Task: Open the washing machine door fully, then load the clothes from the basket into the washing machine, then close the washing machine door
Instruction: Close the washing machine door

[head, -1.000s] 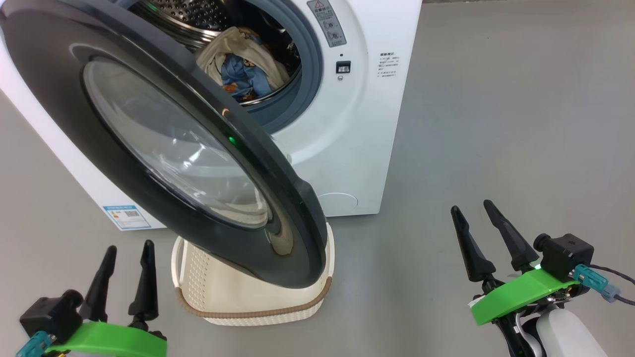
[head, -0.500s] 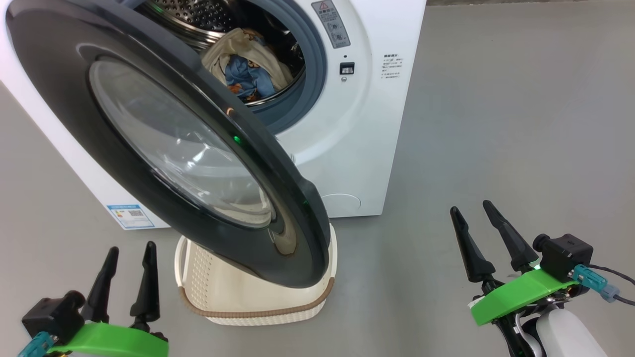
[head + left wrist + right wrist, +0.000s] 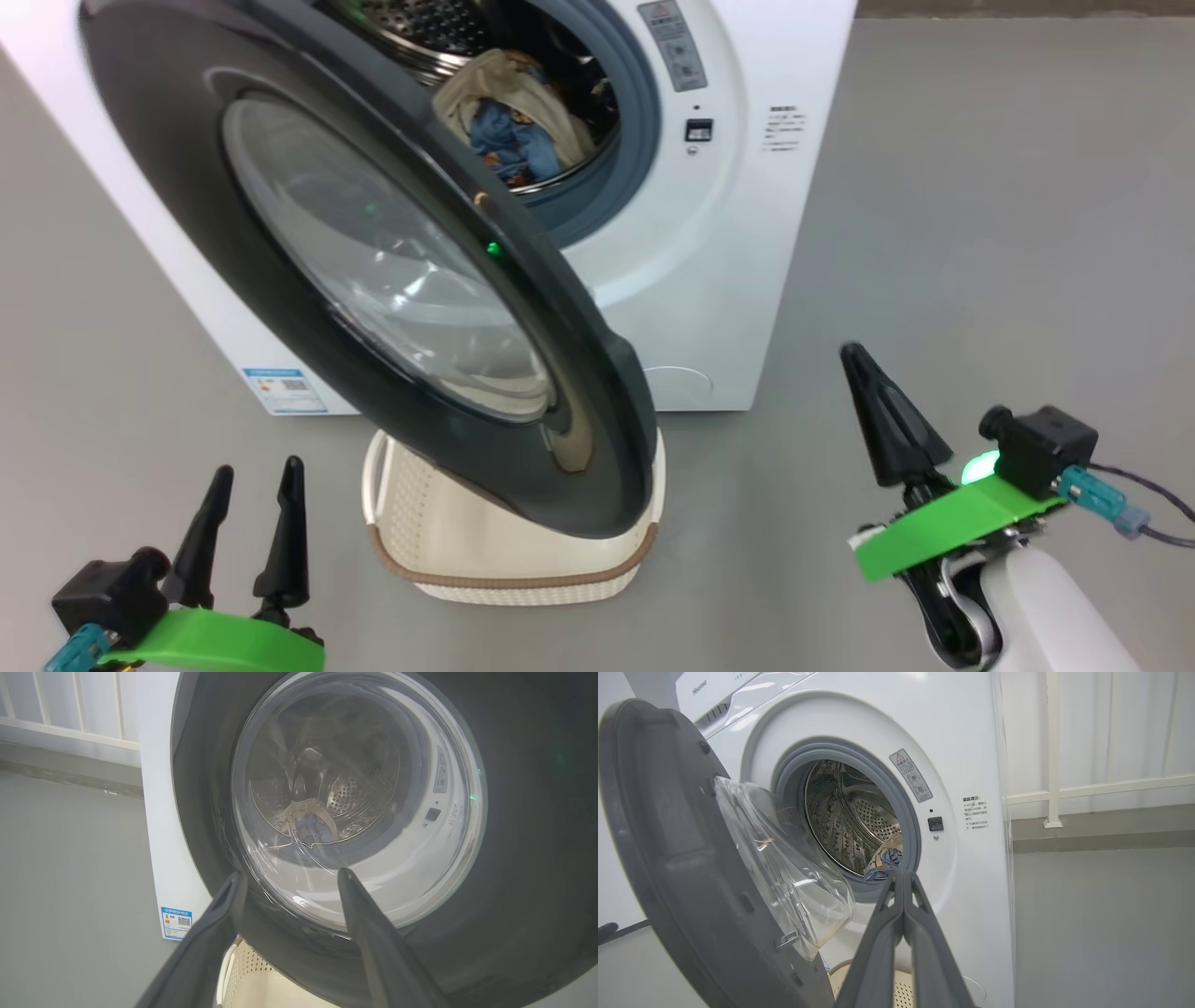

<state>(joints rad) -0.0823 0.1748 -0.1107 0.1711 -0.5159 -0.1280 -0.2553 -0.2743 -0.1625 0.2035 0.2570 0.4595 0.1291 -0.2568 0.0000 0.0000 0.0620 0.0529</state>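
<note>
Hanging low at the near left, my left pincer (image 3: 260, 467) has its two dark fingers spread wide with nothing between them. In its wrist view they frame the lower part of the porthole glass without touching it. My right pincer (image 3: 856, 359) is at the near right over the bare grey floor (image 3: 980, 233), well apart from the machine. Its fingers are pressed together into a single point and grip nothing.

The washing machine door (image 3: 308, 308) stands swung out toward me from the left side of the washing machine (image 3: 738, 233), partly open. Its lower edge hangs over the basket (image 3: 523, 583), which sits on the floor just in front of the machine and is half hidden by the door. The clothes (image 3: 513, 126), cream cloth wrapped around blue printed fabric, lie inside the steel drum (image 3: 411, 19) close to its front lip, behind the grey-blue gasket (image 3: 635, 121). A small blue label (image 3: 285, 390) shows at the machine's lower left corner.
</note>
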